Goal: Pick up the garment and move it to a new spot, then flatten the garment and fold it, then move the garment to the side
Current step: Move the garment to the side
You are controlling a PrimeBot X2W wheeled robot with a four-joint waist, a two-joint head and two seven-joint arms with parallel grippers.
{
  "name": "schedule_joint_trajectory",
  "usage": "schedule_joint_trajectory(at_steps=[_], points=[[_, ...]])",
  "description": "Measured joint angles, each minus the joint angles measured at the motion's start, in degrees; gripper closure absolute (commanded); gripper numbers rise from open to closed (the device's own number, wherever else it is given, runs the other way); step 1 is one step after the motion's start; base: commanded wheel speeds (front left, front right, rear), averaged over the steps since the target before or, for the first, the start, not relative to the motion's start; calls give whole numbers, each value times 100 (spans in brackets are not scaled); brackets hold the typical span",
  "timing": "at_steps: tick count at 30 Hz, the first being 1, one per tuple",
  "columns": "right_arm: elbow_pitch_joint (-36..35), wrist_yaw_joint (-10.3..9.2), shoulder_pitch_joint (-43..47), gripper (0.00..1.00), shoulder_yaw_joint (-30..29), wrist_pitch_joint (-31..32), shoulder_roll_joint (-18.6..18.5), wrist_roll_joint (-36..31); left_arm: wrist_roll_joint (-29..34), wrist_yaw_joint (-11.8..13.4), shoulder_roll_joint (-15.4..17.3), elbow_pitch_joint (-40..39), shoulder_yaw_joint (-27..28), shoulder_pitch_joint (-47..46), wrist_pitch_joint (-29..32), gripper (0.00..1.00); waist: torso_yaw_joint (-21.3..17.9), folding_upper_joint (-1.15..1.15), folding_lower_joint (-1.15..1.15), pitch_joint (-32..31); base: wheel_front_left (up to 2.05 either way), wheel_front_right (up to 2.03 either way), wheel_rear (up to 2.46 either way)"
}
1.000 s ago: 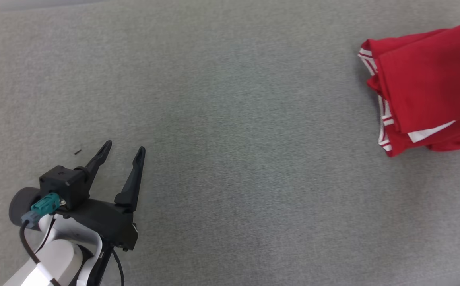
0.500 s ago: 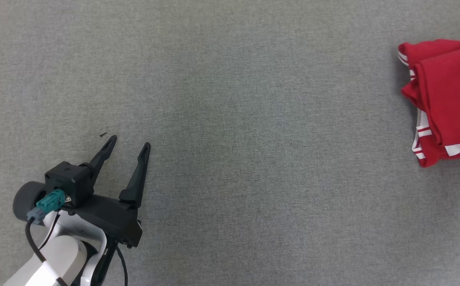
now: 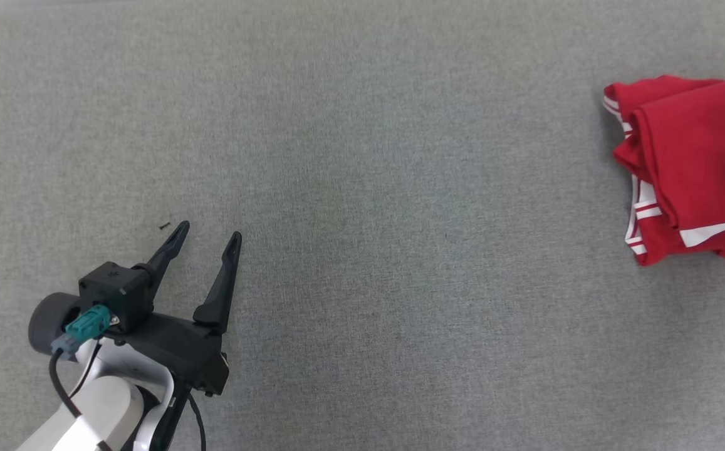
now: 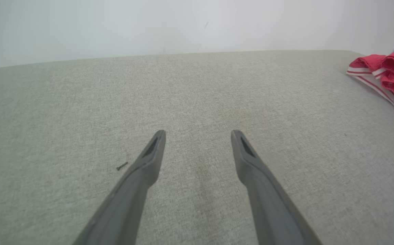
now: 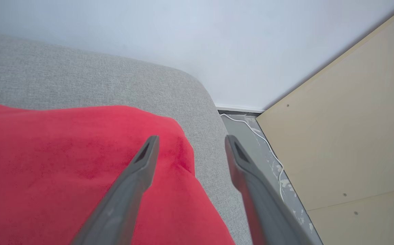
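The garment, red with white stripes, lies folded at the right edge of the grey padded surface; it also appears far right in the left wrist view. My left gripper hovers open at the lower left, far from the garment, with nothing between its fingers. In the right wrist view my right gripper stands open above the garment's far corner, near the surface's rounded edge, jaws apart and holding nothing.
A tiny dark speck lies just ahead of the left gripper. Beyond the surface's right edge are a floor with a white cable, a beige panel and a pale wall.
The head camera has shifted, so the garment sits differently in the picture. The left gripper holds its pose, open.
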Motion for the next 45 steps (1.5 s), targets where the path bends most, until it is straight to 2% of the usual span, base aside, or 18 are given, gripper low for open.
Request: schedule_joint_trajectory(at_steps=[3,9,13,18,21,25,31,36,45], points=[[24,0,17,0,7,-320,78,0,1,8,-19,43,2,7,-97,0,-17,0,0,-139,0,0,0],[315,0,130,0,236,-1061,235,68,22,175,-205,240,177,8,-559,0,-19,0,0,-479,0,0,0],[477,0,198,0,365,-1695,270,469,-21,256,-410,385,446,16,-786,0,3,0,0,-743,0,0,0],[444,0,337,0,715,-2061,348,1127,-335,305,-745,608,1016,158,-881,0,54,-1,-1,-1091,0,0,0],[81,0,549,0,1043,-2085,480,1624,-567,301,-906,746,1374,310,-899,0,93,0,-1,-1304,0,0,0],[-813,0,1047,0,1645,-2095,631,2430,-889,190,-1028,950,1616,547,-899,0,155,-1,-1,-1580,0,0,0],[-1840,0,2056,0,2372,-2096,723,3418,-1038,91,-842,1143,1500,768,-438,0,265,-1,-1,-1933,0,0,0],[-2580,0,2816,0,2642,-1922,804,3793,-775,105,-560,993,1179,889,-191,0,377,-1,-1,-2118,0,0,0],[-3591,0,3871,0,2896,-1434,944,3971,-448,263,-334,665,1029,1239,-428,0,468,-1,0,-2240,0,0,0]])
